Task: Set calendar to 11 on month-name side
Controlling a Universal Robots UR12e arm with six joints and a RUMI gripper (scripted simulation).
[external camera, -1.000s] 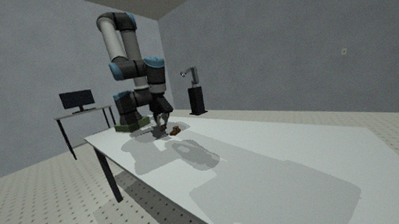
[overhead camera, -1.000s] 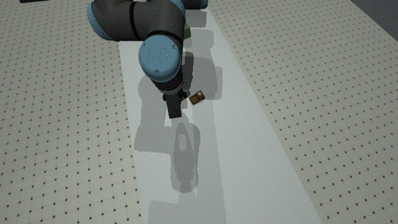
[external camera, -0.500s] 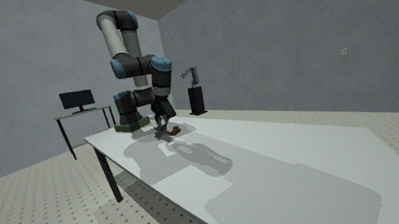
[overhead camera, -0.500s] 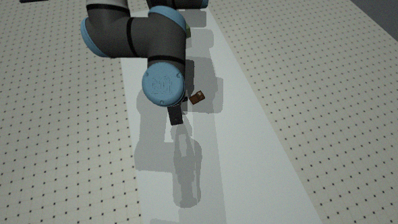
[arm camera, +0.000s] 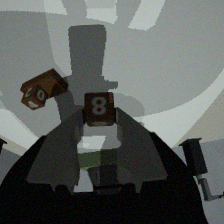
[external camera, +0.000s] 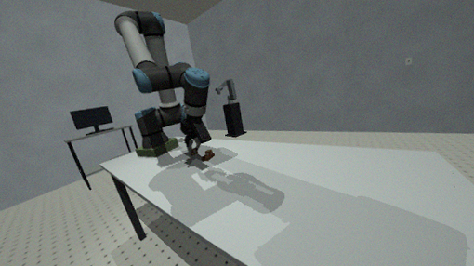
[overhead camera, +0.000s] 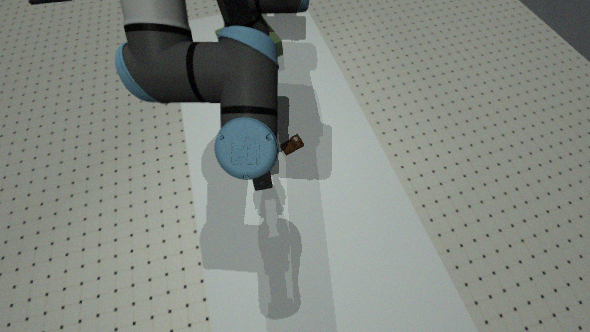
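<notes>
In the wrist view my gripper (arm camera: 100, 109) is shut on a brown calendar cube (arm camera: 100, 108) whose face toward the camera shows a white 8. It hangs above the white table. A second brown piece (arm camera: 41, 92) lies on the table to the left and farther off, tilted, showing a 0; I cannot tell the tray from the cube in it. That piece also shows in the top view (overhead camera: 292, 145), right of the wrist joint, and in the exterior view (external camera: 207, 155). The arm hides my fingers in the top view. In the exterior view my gripper (external camera: 192, 149) points down just left of the piece.
The arm's green base (external camera: 155, 148) stands at the table's far end. The long white table (external camera: 322, 195) stretches toward the camera. A desk with a monitor (external camera: 92, 119) and a small second arm on a black pedestal (external camera: 233, 114) stand on the floor beyond.
</notes>
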